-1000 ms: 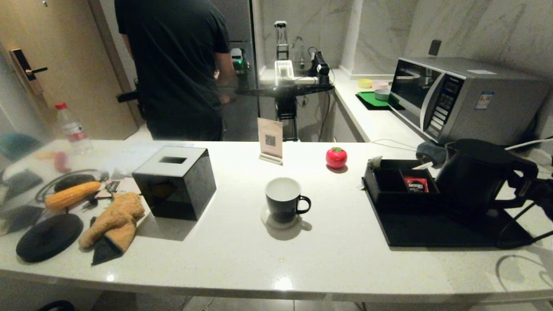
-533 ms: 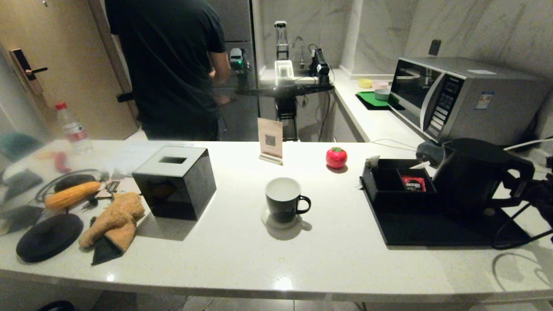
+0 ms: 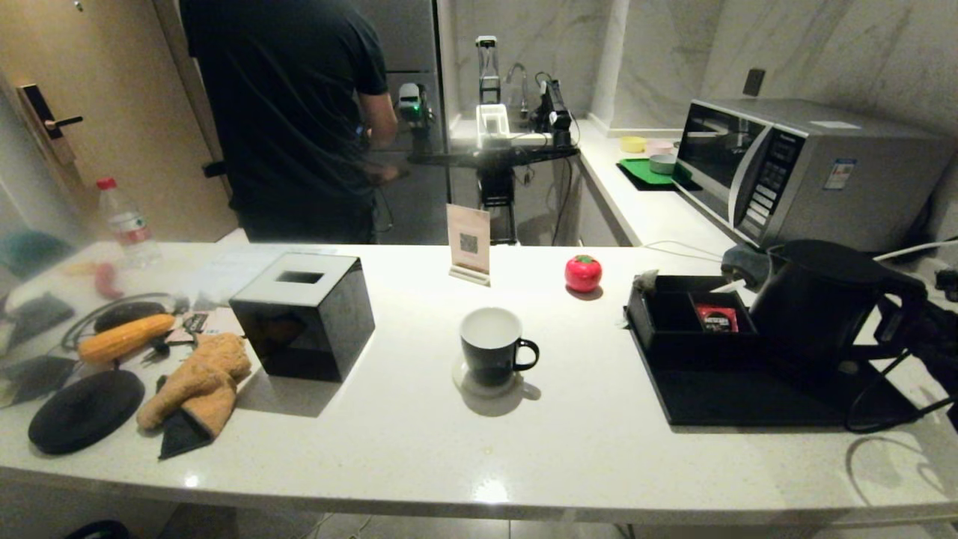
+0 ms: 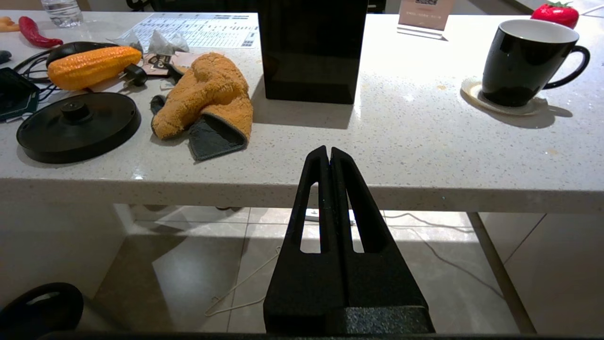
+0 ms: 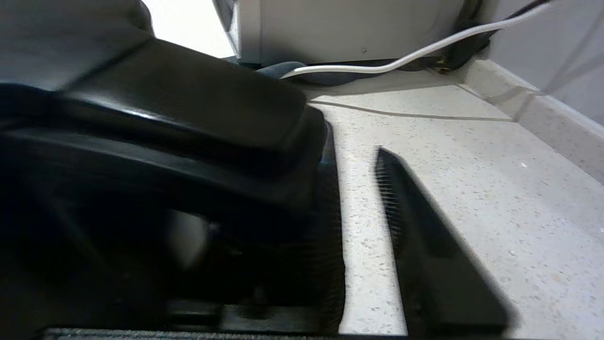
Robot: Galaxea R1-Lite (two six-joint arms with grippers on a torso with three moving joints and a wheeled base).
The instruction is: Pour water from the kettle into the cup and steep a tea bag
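A: How do the jaws stand?
B: The right gripper is parted, with a bare strip of speckled stone between its ribbed black fingers. One finger lies against the kettle's loop handle; the other stands free of it. The left gripper is pressed together, held just in front of the counter's edge.

A: Where are the task's things?
B: The kettle, matte black and rounded, sits on the black tray near the counter's right end. The cup, glossy black with a white inside, stands on a pale round coaster toward the middle, well apart from the kettle. Mesh tea bags lie behind the corn cob and mitt.

A: Any writing?
B: A red sachet in the tray's compartment carries print too small to read. A card stand near the back edge shows a square code.

A: What else lies there?
B: A black cube tissue box, a fuzzy orange mitt, a corn cob and a flat round black base toward the left end.

A: Any change from a second ago?
B: The kettle and tray have shifted slightly toward the cup; the cup has not moved.
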